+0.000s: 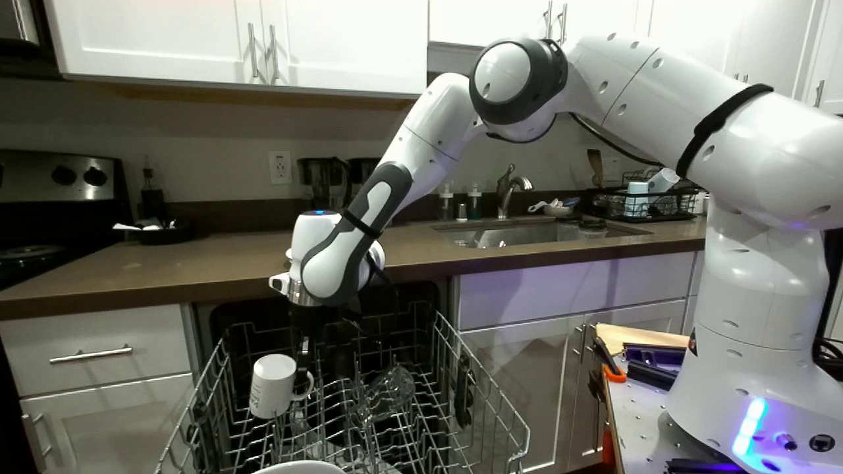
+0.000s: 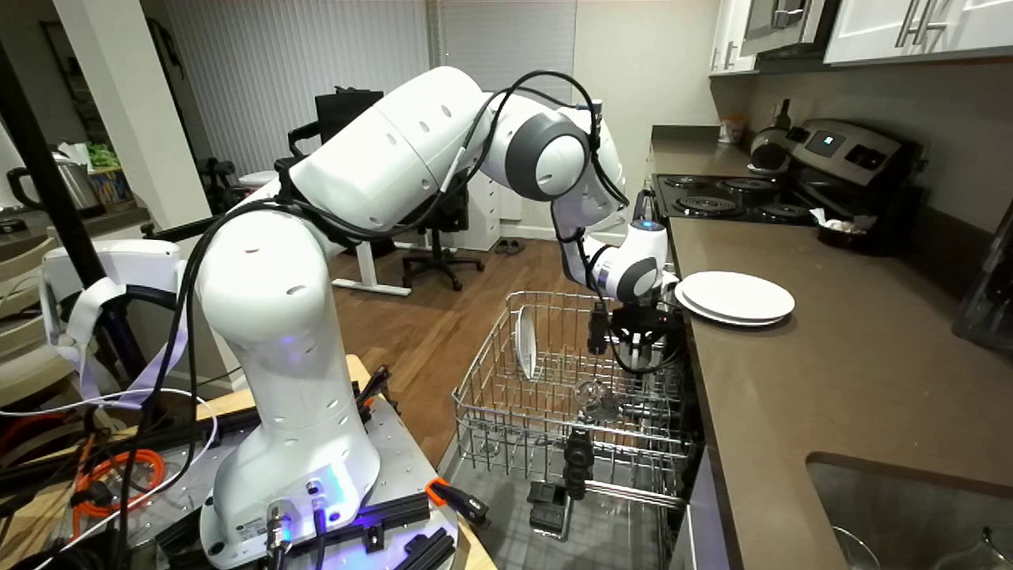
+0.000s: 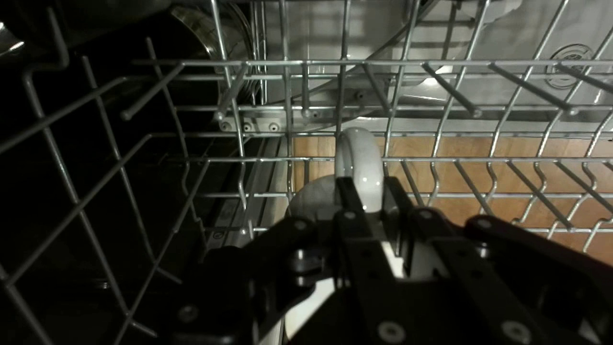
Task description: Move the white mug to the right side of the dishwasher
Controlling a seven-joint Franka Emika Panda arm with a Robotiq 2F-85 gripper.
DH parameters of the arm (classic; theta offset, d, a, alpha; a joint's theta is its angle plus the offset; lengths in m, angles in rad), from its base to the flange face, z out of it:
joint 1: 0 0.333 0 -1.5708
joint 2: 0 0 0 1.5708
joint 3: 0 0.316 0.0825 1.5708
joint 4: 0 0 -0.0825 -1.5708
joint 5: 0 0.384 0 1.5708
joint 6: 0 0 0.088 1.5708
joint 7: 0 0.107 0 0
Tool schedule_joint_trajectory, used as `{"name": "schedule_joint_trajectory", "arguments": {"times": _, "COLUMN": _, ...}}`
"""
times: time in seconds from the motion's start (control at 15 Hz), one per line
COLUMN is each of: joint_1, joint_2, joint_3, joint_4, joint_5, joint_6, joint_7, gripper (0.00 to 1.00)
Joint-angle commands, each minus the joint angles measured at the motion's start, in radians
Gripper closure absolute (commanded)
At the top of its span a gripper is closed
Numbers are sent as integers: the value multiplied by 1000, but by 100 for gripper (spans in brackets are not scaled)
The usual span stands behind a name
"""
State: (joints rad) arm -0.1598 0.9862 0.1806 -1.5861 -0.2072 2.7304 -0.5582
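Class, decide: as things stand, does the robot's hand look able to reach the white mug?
Seemingly yes: the handle of the white mug sits between the fingers of the hand, apparently gripped, and no wire of the rack intervenes.

No word or number can be read, as the dark print on the white mug and the display of the electric stove are too small to make out.

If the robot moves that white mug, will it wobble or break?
The mug may tilt, since the gripper holds only its handle. That shiny handle could be slippery. The mug looks ceramic, so the rack might chip it.
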Motion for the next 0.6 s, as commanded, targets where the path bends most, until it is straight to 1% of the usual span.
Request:
{"name": "schedule_joint_trajectory", "arguments": {"times": 0.0, "joint_1": 27, "joint_2": -79, "joint_3": -33, "joint_4": -79, "joint_5": -12, "joint_6": 5, "joint_7": 21, "gripper": 96}}
{"name": "schedule_joint_trajectory", "arguments": {"times": 0.53, "joint_1": 46, "joint_2": -100, "joint_3": -41, "joint_4": -114, "joint_5": -13, "joint_6": 13, "joint_7": 20, "gripper": 96}}
